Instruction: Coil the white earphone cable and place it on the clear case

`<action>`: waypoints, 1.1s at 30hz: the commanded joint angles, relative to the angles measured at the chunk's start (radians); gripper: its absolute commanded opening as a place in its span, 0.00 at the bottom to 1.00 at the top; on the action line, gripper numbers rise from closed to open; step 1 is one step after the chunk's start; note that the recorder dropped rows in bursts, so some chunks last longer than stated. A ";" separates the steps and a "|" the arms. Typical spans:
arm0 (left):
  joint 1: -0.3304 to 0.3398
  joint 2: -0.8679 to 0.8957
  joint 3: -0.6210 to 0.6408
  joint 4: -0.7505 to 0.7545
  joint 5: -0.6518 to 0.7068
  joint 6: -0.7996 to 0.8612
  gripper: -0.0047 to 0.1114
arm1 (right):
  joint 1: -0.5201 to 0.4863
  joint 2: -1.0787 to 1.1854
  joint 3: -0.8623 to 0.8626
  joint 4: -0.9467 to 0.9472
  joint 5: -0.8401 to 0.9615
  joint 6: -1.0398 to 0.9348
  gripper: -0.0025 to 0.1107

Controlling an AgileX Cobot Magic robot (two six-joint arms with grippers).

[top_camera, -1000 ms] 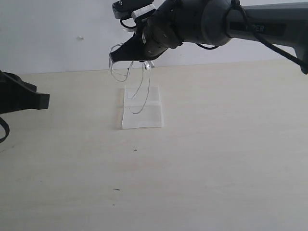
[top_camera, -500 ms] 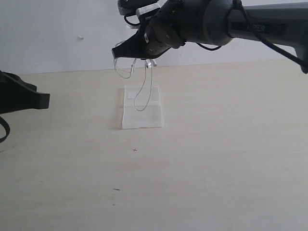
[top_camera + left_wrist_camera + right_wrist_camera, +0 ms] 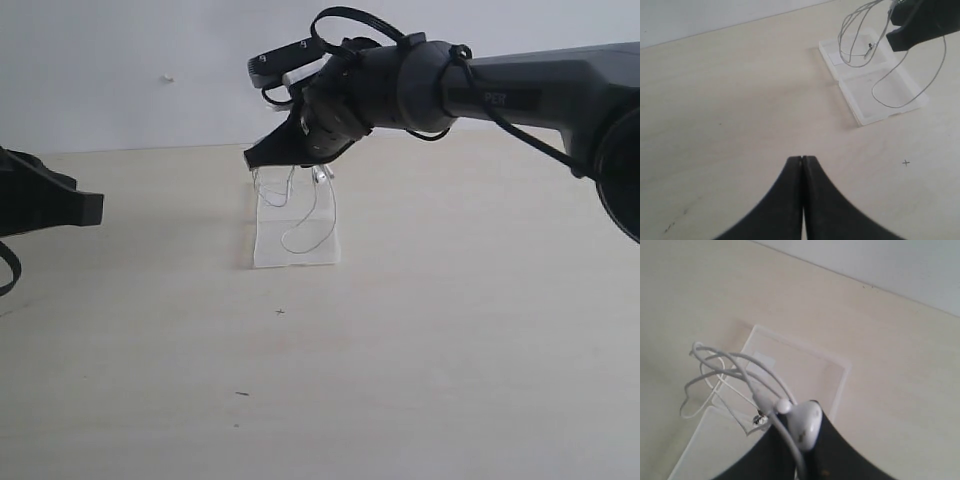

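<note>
The white earphone cable [image 3: 756, 396] hangs in a few loose, uneven loops from the right gripper [image 3: 265, 157], whose fingers are closed on it. In the right wrist view a white earbud [image 3: 807, 422] sits pinched at the black fingertips, with the thin strands fanning out below it. The loops dangle directly over the clear case [image 3: 270, 255]. The longest loop drops down across the case's near half, though whether the wire actually touches the plastic cannot be told. A small metallic plug [image 3: 759, 418] shows among the strands close to the earbud. The case lies flat on the pale wooden surface [image 3: 450, 330], its middle line running across it and a small white label on its far half. The right arm reaches in from the right of the exterior view, tilted downward over the far end of the case. The left gripper [image 3: 802, 160] is well apart from the case at the left edge of the surface, its fingers pressed together on nothing. A plain white wall [image 3: 120, 70] rises behind.
</note>
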 commanded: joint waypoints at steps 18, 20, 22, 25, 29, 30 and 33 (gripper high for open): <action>0.003 0.001 0.002 -0.013 -0.012 -0.007 0.04 | -0.006 0.035 -0.007 0.207 0.104 -0.242 0.02; 0.003 0.001 0.002 -0.013 -0.012 -0.007 0.04 | -0.006 0.043 -0.007 0.251 0.104 -0.292 0.02; 0.003 0.001 0.002 -0.013 -0.012 -0.007 0.04 | -0.006 0.051 -0.007 0.267 0.110 -0.297 0.02; 0.003 0.001 0.002 -0.013 -0.012 -0.007 0.04 | -0.006 0.063 -0.007 0.311 0.120 -0.320 0.02; 0.003 0.001 0.002 -0.013 -0.012 -0.007 0.04 | -0.006 0.077 -0.007 0.317 0.125 -0.337 0.02; 0.003 0.001 0.002 -0.013 -0.012 -0.007 0.04 | -0.006 0.077 -0.007 0.317 0.121 -0.337 0.02; 0.003 0.001 0.002 -0.015 -0.013 -0.007 0.04 | -0.006 0.077 -0.007 0.317 0.093 -0.337 0.02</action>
